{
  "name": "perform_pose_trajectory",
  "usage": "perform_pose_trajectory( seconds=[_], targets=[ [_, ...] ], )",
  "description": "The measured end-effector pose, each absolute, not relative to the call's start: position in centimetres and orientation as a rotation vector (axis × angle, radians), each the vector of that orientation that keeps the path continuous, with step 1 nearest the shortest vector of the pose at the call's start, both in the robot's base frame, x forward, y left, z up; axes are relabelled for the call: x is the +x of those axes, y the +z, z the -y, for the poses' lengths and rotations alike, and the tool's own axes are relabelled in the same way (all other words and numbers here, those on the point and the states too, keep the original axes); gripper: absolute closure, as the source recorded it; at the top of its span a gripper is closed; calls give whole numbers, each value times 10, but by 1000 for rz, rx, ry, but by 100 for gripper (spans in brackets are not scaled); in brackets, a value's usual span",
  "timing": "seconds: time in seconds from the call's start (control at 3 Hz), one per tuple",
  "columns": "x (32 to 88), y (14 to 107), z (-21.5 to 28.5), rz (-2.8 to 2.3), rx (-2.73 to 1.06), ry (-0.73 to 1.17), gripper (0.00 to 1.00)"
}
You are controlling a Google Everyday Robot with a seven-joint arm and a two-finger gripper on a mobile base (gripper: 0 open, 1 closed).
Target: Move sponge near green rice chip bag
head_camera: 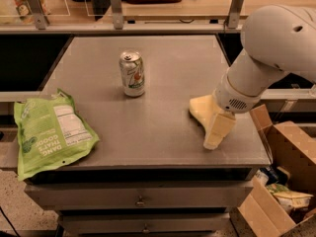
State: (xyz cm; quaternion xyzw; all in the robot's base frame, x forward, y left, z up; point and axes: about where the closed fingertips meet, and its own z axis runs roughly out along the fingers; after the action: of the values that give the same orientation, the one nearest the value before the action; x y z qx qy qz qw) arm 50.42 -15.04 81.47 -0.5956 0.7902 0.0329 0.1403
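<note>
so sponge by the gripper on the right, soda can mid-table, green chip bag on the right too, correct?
Not quite. The camera view shows the green chip bag at the front left edge of the table, not the right. The sponge does sit by the gripper on the right, soda can mid-table.

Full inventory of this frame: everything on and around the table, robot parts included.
sponge: 1, pale yellow, right side of table, partly behind the gripper
green rice chip bag: 1, lime green, front-left corner of table, overhanging the edge
soda can: 1, silver-green, upright, centre-back of table
table: 1, grey metal, drawers beneath
cardboard box: at least 1, brown, open, right of table
arm: 1, white, entering from the right
gripper: 1, pale yellow, low over the table at the sponge's front-right edge
</note>
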Motion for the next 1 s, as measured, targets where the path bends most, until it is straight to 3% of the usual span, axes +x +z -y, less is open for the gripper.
perform_pose_trajectory(
  seconds=[1.0],
  targets=[
    [510,817,144,-2272,-1698,121,87]
  ],
)
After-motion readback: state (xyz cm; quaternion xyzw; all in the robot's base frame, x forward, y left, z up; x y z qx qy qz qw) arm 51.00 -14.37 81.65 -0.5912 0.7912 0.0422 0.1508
